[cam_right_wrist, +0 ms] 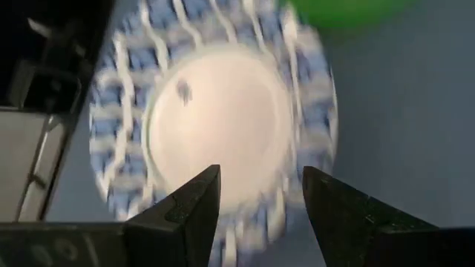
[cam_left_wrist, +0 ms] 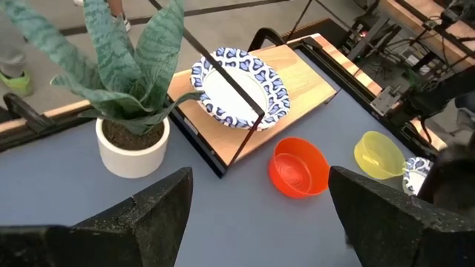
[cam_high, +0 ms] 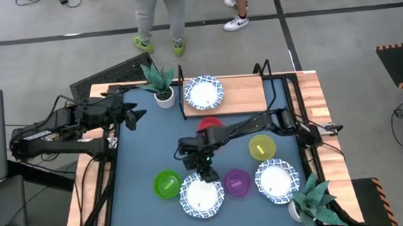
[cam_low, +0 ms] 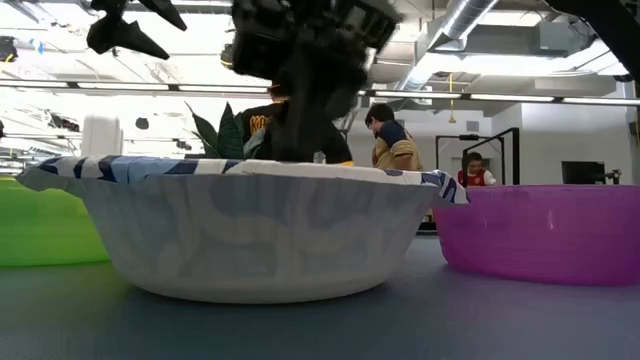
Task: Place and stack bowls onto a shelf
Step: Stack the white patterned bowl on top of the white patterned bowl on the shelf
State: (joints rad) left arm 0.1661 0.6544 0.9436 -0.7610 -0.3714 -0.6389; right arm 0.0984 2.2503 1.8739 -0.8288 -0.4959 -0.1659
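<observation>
High view: right gripper (cam_high: 207, 174) hanging with fingers apart over a round blue-rimmed white bowl (cam_high: 202, 196) at the near edge, between glossy green bowl (cam_high: 167, 184) and purple bowl (cam_high: 236, 182). Another patterned bowl (cam_high: 204, 92) on the pale wooden shelf (cam_high: 246, 94) at the far edge.

Low view: near bowl's smooth flared wall, green bowl to the left, purple bowl to the right.

Left wrist view: left gripper (cam_left_wrist: 256, 204) spread wide, by the left edge.
</observation>
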